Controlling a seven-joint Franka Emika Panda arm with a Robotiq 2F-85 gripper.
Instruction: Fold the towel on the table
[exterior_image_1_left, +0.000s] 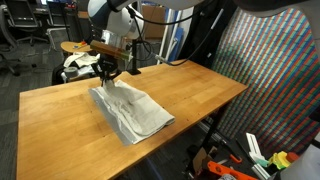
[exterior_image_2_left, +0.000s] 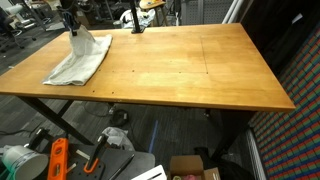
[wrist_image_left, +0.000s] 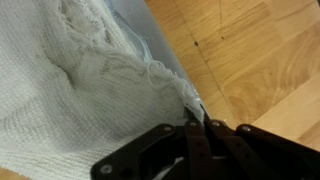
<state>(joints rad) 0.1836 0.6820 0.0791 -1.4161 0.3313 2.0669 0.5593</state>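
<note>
The gripper, its jaws pressed together, pinches a lifted edge of the towel, which lies rumpled near one end of the table. A cardboard box sits on the floor below, its contents indistinct.

In an exterior view the camera stands high off a desk corner, fairly near the towel. In an exterior view it looks from farther off across the desk, the towel far left. Both share desk and towel. The wrist view looks down close onto the towel, past the hand
</note>
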